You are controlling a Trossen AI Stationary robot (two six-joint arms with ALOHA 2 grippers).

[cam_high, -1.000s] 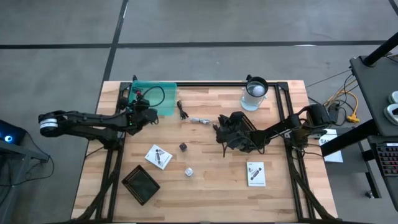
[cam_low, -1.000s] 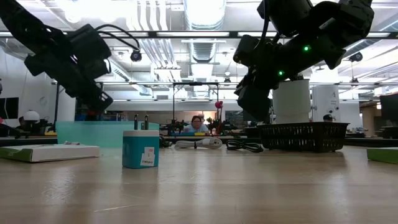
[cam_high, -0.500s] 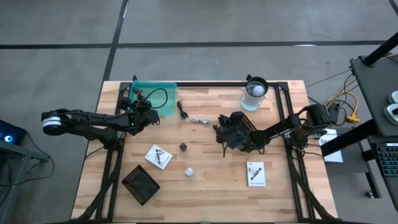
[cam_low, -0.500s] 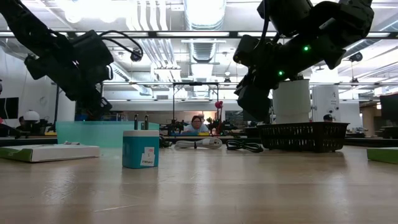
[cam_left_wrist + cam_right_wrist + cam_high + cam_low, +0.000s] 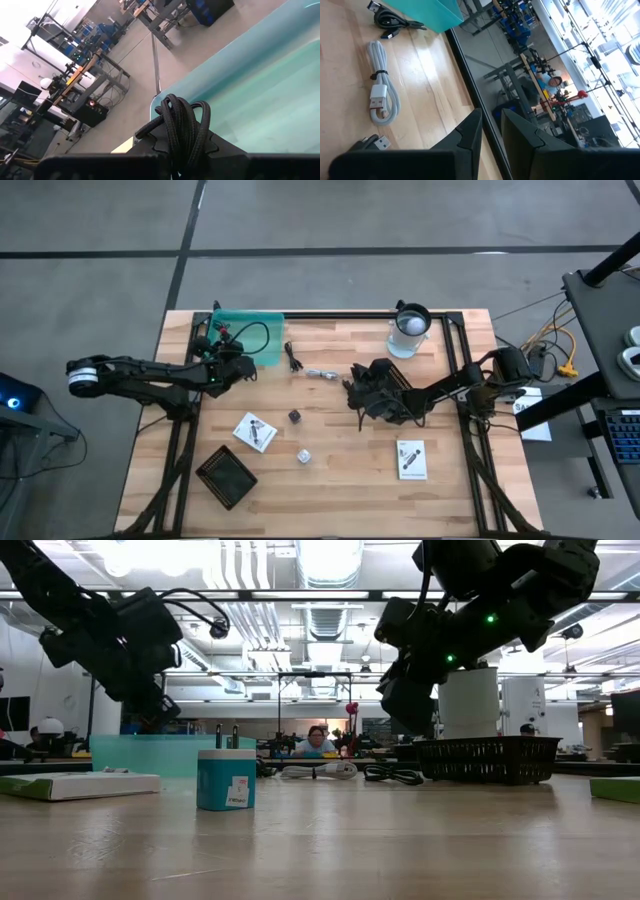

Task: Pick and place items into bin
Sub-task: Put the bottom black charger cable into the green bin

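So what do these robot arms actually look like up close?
Both are dark, jointed arms. The left arm has a silver-white band near its base and looping black cables by its claw. The right arm shows small green lights; its claw has two dark, angular fingers.

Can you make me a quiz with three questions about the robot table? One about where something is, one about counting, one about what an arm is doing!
1. Where is the teal bin?
A. far corner on the left arm's side
B. middle of the table
C. near edge by the right arm

2. How many flat white packets lie on the table?
A. one
B. two
C. four

3. What is the left gripper doing?
A. resting open and empty
B. holding a coiled black cable
C. holding the cup

Answers:
1 A, the high view shows it there.
2 B, one packet and another packet.
3 B, its fingers pinch the black cable over the bin.
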